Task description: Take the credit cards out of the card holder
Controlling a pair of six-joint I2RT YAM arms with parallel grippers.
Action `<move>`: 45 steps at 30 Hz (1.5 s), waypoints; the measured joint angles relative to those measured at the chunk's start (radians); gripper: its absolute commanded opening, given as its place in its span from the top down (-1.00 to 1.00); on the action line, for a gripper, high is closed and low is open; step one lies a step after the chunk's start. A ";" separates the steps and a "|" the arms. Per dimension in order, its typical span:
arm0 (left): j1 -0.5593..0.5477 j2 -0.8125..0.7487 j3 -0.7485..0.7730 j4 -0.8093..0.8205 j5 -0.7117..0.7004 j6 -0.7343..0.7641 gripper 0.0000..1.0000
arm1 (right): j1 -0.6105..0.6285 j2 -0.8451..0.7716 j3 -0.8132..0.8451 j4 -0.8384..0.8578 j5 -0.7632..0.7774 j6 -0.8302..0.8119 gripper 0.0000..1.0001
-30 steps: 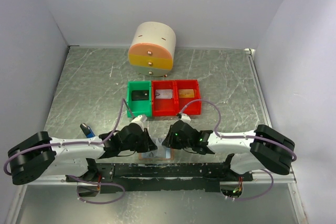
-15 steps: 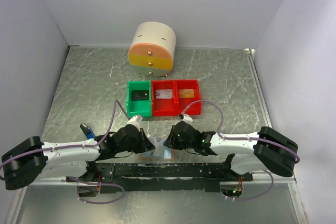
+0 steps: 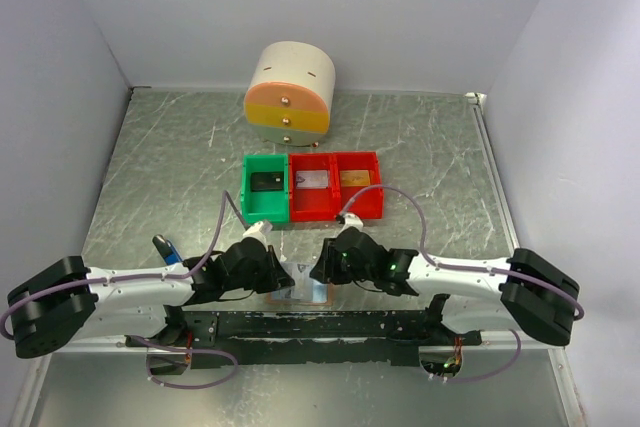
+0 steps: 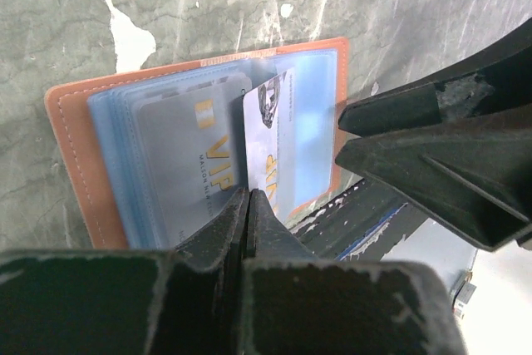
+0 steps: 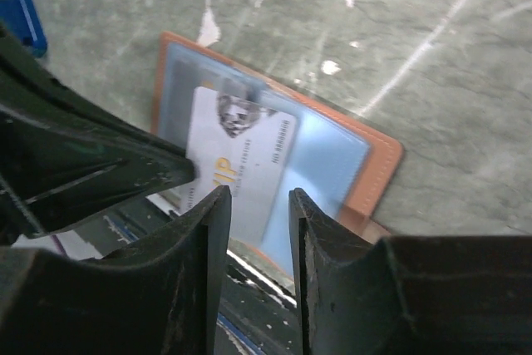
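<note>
The grey, pale-veined counter [image 3: 420, 147] sits inside white walls; at the middle of its far edge stands a round drawer unit [image 3: 290, 92], cream on top with orange and yellow drawer fronts.

The left arm [image 3: 130, 287] and the right arm [image 3: 460, 272] reach inward along the near edge, their wrists close together at its middle.

Between the drawer unit and the wrists stands a row of three bins, touching side by side; the green bin [image 3: 262, 212] on the left end holds a black flat item [image 3: 264, 182]; the middle red bin [image 3: 312, 210] holds a pale flat item [image 3: 313, 180]; the right-hand red bin [image 3: 360, 209] holds an amber flat item [image 3: 353, 178].

The card holder [image 4: 71, 164] lies flat, face up, at the middle of the near edge, directly under both wrists; its tan-orange border frames pale blue, see-through pockets.

A white credit card [image 4: 278, 122], printed with a dark picture and gold lettering, is tilted up off the holder's face; the left jaws are pressed together with no gap, pinching this card at its edge.

A silver-grey VIP card [image 4: 179, 164] sits inside the pockets, just beside the white card.

The right jaws stand narrowly apart with nothing between them; in the left wrist view their tips are at the holder's edge opposite the left jaws, just beside the white card.

A small blue-and-black stick gadget [image 3: 165, 247] lies toward the near left corner, just beyond the left arm and well apart from the holder.
</note>
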 measured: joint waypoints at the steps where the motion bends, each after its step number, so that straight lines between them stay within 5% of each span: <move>1: 0.000 0.000 0.000 0.000 0.000 0.000 0.82 | 0.000 0.003 0.009 0.007 -0.013 -0.013 0.30; 8: 0.000 -0.005 0.000 0.003 0.000 -0.003 0.74 | 0.000 0.146 0.063 0.035 -0.051 -0.032 0.33; 14: 0.000 -0.014 -0.003 0.023 0.003 -0.004 0.40 | -0.003 0.181 0.058 0.084 -0.053 0.015 0.33; 20: 0.000 0.017 -0.087 0.202 0.034 -0.046 0.36 | -0.005 0.173 0.019 0.147 -0.054 0.048 0.33; 32: 0.000 0.090 -0.079 0.272 0.064 -0.065 0.86 | -0.007 0.161 -0.003 0.177 -0.050 0.068 0.33; 39: -0.002 -0.014 -0.064 0.126 0.022 -0.066 0.86 | -0.018 0.134 -0.004 0.133 -0.044 0.057 0.31; 45: -0.002 -0.163 -0.036 -0.056 -0.043 -0.051 0.86 | -0.029 0.058 -0.012 0.068 -0.032 -0.008 0.11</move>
